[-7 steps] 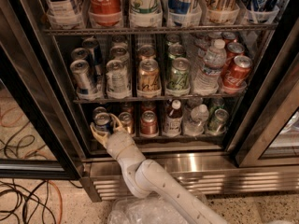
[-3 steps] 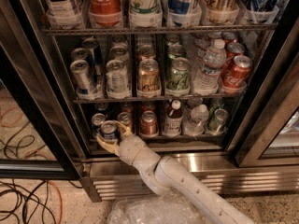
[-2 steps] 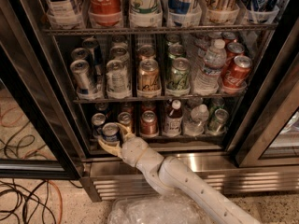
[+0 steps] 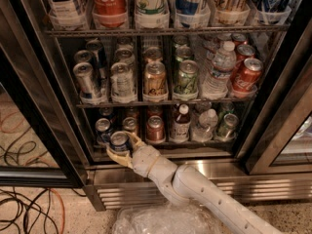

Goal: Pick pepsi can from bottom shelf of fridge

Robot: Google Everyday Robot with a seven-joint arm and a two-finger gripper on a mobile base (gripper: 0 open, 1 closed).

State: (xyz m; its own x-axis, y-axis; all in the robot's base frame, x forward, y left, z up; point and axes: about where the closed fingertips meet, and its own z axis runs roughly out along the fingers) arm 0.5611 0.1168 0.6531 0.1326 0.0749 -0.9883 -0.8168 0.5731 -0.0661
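The pepsi can, blue with a silver top, is held at the front left of the fridge's bottom shelf. My gripper is shut on it, with tan fingers wrapped around its lower body from the front. The white arm runs from the lower right across the ribbed steel base. A second silver-topped can sits just behind and to the left of the held one.
Also on the bottom shelf are a bronze can, a red can, two bottles, and a green can. Black door frames flank the opening. Cables and a plastic bag lie on the floor.
The gripper has moved from the shelf's far left lane a little to the right and toward the front edge, and the can has come along in its fingers.
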